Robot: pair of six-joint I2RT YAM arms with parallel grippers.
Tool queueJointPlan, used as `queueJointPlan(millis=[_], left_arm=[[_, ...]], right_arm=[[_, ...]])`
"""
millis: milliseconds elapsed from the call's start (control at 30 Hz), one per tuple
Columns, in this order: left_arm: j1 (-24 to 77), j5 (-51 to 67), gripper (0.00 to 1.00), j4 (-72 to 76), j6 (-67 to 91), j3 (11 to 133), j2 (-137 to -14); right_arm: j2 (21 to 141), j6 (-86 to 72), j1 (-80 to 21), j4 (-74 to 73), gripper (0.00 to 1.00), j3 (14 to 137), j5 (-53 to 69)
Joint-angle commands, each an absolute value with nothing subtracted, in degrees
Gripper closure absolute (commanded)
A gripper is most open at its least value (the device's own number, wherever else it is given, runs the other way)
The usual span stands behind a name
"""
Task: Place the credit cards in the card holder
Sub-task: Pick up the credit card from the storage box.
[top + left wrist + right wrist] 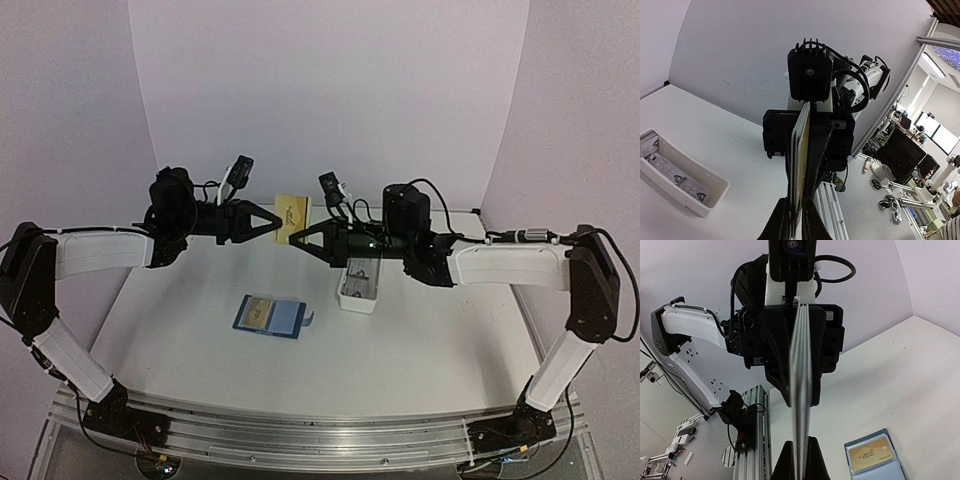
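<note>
A stack of credit cards (290,211), tan face outward, hangs upright in the air between the two arms. My left gripper (275,222) is shut on the stack's left edge and my right gripper (293,238) is shut on its lower right edge. In the left wrist view the credit cards (801,150) run edge-on between the fingers of the left gripper (796,220). The right wrist view shows the credit cards (802,365) fanned slightly above the right gripper (800,460). The blue card holder (285,318) lies open on the table below, a tan card (261,310) in its left half.
A long white tray (347,296) with printed cards inside stands on the table just right of the card holder, under the right arm; the left wrist view has the white tray (705,202) too. The card holder (890,471) shows at the right wrist view's lower right.
</note>
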State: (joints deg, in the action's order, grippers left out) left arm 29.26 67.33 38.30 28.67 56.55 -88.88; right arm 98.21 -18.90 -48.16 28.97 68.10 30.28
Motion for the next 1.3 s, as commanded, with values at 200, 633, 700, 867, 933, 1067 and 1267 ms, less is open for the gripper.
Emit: queueJointPlan(millis=[200,633,700,867,933,1067,1267], left_arm=[[29.1,69.8,0.84,38.9,27.7,57.5,-86.4],[31.4,65.0,0.95,33.1,24.7,62.0,-89.1],[31.2,65.7,1.00,31.2,23.6,62.7,-88.9],[28.8,68.8,1.00,29.1,23.7,62.3,-88.2],[28.7,69.6,1.00,27.9,22.5,62.5,-88.1],[28.8,70.8,1.00,30.1,24.9,62.4,-88.5],[28.8,70.9,1.00,29.1,29.8,62.2,-89.0]], right_arm=[[95.8,-18.8,-46.4,30.5,1.00,68.6,31.3],[98.9,-19.7,-46.5,30.6,1.00,71.7,36.6],[98.7,-19.6,-46.4,30.6,1.00,71.5,37.1],[96.8,-18.9,-45.3,30.7,0.99,69.1,39.0],[96.9,-19.6,-44.9,30.8,0.93,69.2,40.5],[98.6,-21.8,-44.9,31.5,0.70,71.3,42.5],[101.3,-29.9,-44.6,38.8,0.53,70.0,41.9]])
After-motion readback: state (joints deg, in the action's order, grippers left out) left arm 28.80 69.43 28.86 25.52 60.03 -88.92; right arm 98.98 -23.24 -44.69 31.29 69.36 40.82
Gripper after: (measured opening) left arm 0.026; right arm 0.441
